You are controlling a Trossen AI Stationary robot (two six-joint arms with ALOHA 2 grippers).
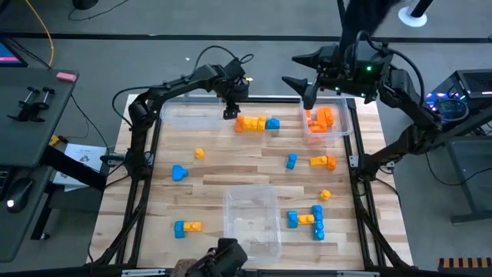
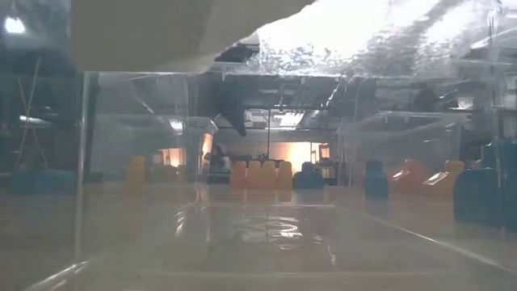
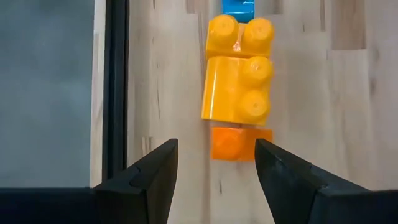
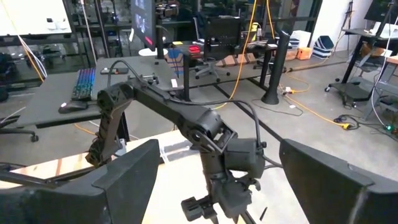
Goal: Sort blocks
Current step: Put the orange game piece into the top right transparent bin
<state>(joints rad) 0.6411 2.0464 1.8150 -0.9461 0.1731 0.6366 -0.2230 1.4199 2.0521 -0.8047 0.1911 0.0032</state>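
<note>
High view: the left pincer (image 1: pixel 229 112), upper centre, points down with fingers parted, gripping nothing, at the left end of a row of orange and blue plastic blocks (image 1: pixel 257 123) on the wooden tabletop (image 1: pixel 231 173). The right pincer (image 1: pixel 309 98) hangs wide open, upper right.

Quick count for you: three clear bins, namely the far-left bin (image 1: pixel 175 115), the far-right bin (image 1: pixel 346 127) and the near-centre bin (image 1: pixel 250 231). On the table (image 1: pixel 231 173) you've got four single blocks: two blue ones (image 1: pixel 179 173) (image 1: pixel 291 161) and two orange ones (image 1: pixel 199 154) (image 1: pixel 325 195). Plus four snapped-together clumps (image 1: pixel 257 123) (image 1: pixel 323 161) (image 1: pixel 187 227) (image 1: pixel 309 219). There's one orange pile (image 1: pixel 323 118) in the far-right bin, too jumbled to count. And two arms (image 1: pixel 177 86) (image 1: pixel 400 92).
</note>
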